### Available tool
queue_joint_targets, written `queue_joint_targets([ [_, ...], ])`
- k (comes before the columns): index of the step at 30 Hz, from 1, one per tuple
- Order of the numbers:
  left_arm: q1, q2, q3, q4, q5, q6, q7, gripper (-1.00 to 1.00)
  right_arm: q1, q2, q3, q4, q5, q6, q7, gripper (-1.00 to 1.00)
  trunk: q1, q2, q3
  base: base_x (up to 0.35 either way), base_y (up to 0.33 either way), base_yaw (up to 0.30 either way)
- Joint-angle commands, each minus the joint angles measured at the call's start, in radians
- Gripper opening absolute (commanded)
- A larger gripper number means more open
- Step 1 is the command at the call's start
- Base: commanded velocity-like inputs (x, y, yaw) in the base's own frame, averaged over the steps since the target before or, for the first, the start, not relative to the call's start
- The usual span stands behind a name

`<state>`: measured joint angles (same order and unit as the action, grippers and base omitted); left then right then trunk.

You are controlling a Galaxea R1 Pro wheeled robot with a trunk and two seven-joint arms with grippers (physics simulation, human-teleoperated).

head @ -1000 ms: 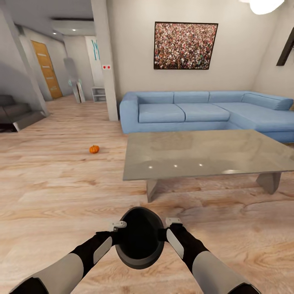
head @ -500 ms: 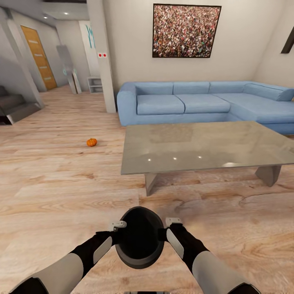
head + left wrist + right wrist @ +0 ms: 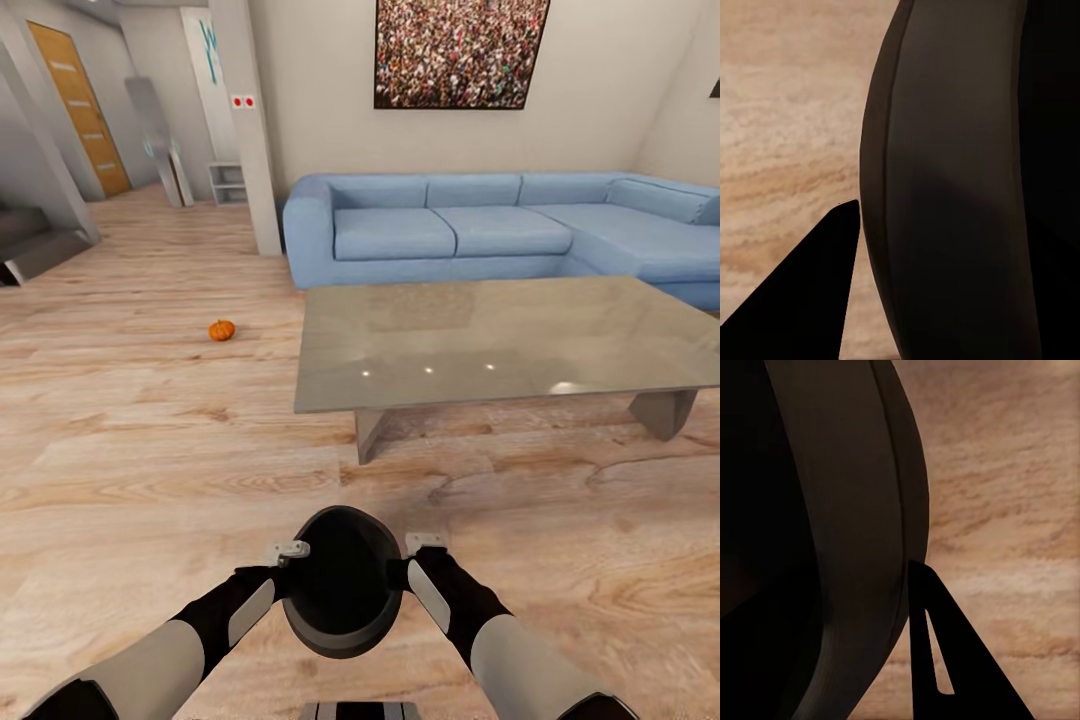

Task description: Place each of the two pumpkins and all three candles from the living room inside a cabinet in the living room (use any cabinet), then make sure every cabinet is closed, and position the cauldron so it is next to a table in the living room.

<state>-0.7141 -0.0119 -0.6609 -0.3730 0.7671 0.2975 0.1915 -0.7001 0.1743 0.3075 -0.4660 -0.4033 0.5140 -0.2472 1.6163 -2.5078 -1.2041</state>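
Both grippers, left [image 3: 290, 550] and right [image 3: 424, 543], pinch the black cauldron [image 3: 342, 580] by opposite sides of its rim, fingers closed on it, above the floor [image 3: 150, 470]; carry it level, with the grey table [image 3: 480, 345] ahead; a pumpkin [image 3: 221, 330] lies left of the table.

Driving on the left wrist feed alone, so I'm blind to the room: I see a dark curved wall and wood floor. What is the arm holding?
Observer: The black cauldron, carried between the left gripper and the right gripper, one on each side of its rim.
Operator: Is a table close?
Observer: Yes, a grey low table stands straight ahead, in front of a blue sofa.
Operator: Any pumpkin around?
Observer: One orange pumpkin sits on the floor, to the left of the table and apart from it.
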Motion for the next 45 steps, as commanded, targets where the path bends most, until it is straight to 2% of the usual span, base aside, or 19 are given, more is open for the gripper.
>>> queue_joint_targets([
  [1, -0.001, -0.002, -0.037, -0.035, 0.035, 0.000, -0.001, -1.00, -0.001, 0.000, 0.021, -0.002, -0.045, -0.003, -0.007, -1.00, 0.000, -0.001, -0.005, 0.000, 0.000, 0.000],
  [4, -0.001, -0.002, -0.037, -0.035, 0.035, 0.000, -0.001, -1.00, -0.001, 0.000, 0.021, -0.002, -0.045, -0.003, -0.007, -1.00, 0.001, -0.001, -0.016, 0.000, 0.000, 0.000],
  [16, -0.001, -0.001, -0.037, -0.035, 0.035, -0.001, -0.001, -1.00, -0.001, 0.000, 0.021, -0.002, -0.045, -0.004, -0.007, -1.00, 0.001, -0.001, -0.016, 0.032, 0.000, 0.000],
  [37, -0.001, 0.000, -0.037, -0.035, 0.035, -0.001, -0.001, -1.00, -0.001, 0.000, 0.021, -0.002, -0.045, -0.003, -0.007, -1.00, 0.001, -0.001, -0.016, 0.316, 0.000, 0.000],
  [45, -0.001, 0.000, -0.037, -0.036, 0.035, -0.001, -0.001, -1.00, -0.001, 0.000, 0.021, -0.002, -0.045, -0.004, -0.007, -1.00, 0.001, -0.001, -0.016, 0.202, -0.005, 0.000],
])
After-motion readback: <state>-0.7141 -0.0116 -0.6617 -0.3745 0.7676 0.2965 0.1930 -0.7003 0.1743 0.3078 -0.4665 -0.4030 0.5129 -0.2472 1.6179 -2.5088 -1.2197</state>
